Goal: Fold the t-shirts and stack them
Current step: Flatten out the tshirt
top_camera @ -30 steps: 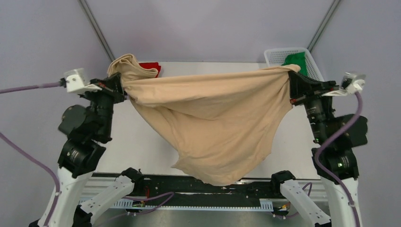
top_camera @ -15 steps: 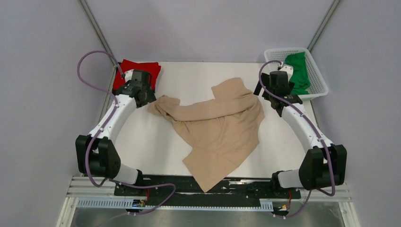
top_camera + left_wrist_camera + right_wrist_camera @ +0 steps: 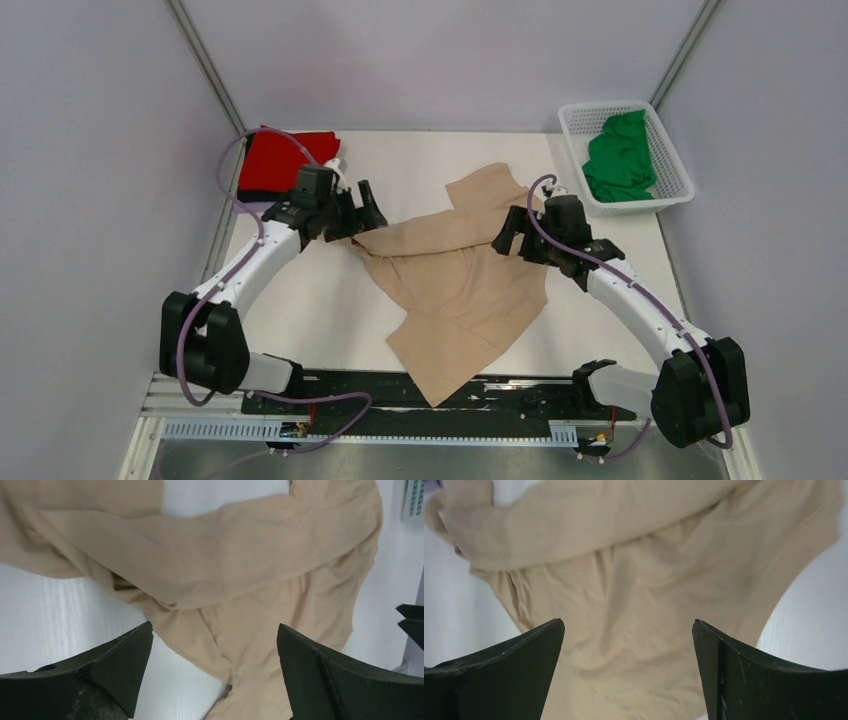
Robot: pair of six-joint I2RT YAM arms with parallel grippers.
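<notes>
A beige t-shirt (image 3: 460,290) lies crumpled on the white table (image 3: 310,300), one end reaching the near edge. My left gripper (image 3: 368,212) hovers open at the shirt's left end, and its wrist view shows bunched beige cloth (image 3: 220,575) below empty jaws. My right gripper (image 3: 508,238) stands open over the shirt's upper right part, with wrinkled beige fabric (image 3: 634,605) under it. A folded red t-shirt (image 3: 283,160) lies at the back left corner. A green t-shirt (image 3: 620,160) sits in the basket.
The white plastic basket (image 3: 672,160) stands at the back right, beside the table's corner. Grey walls close in on both sides. A purple cable (image 3: 250,150) loops over the red shirt behind my left arm.
A second ago both grippers held the beige shirt stretched in the air. They let go, the shirt dropped onto the table, and both arms have since moved inward over it.
</notes>
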